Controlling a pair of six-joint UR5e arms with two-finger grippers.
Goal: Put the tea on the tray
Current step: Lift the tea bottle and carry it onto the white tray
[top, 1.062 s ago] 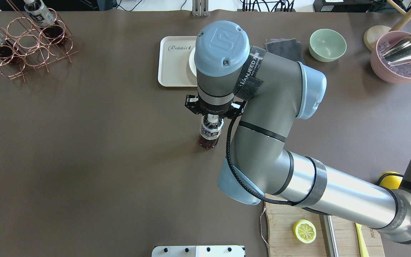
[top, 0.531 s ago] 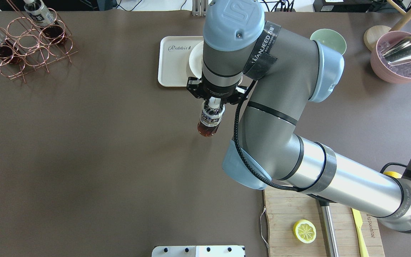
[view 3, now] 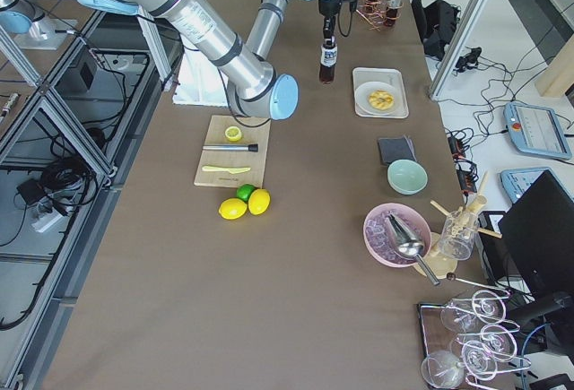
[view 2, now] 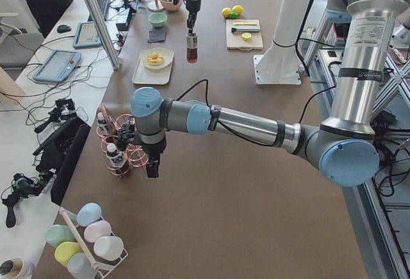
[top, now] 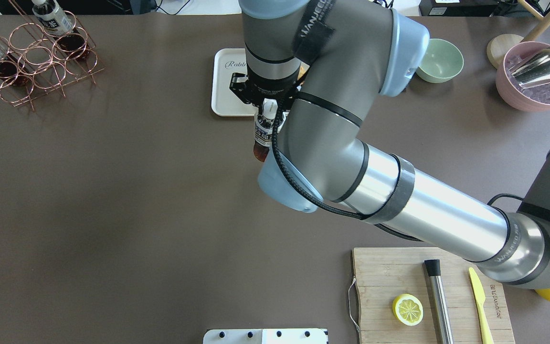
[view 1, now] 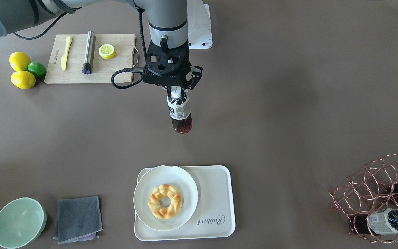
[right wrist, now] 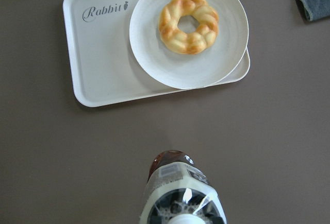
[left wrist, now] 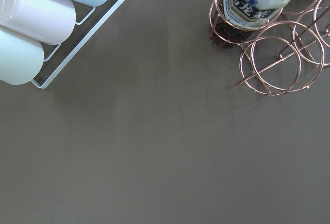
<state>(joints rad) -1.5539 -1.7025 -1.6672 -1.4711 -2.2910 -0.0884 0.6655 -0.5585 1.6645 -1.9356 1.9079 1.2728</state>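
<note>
Nearing tray (view 1: 216, 193), seemingly higher: gripped tea (view 1: 180, 116)

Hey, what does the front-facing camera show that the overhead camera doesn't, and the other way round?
Only the front-facing view shows the grey cloth, the lime and the whole pastry on its plate; overhead the arm is in the way. Only the overhead view shows the pink bowl with its metal scoop. Both show the right gripper shut on the tea, short of the tray, plus the cutting board and copper rack.
</note>
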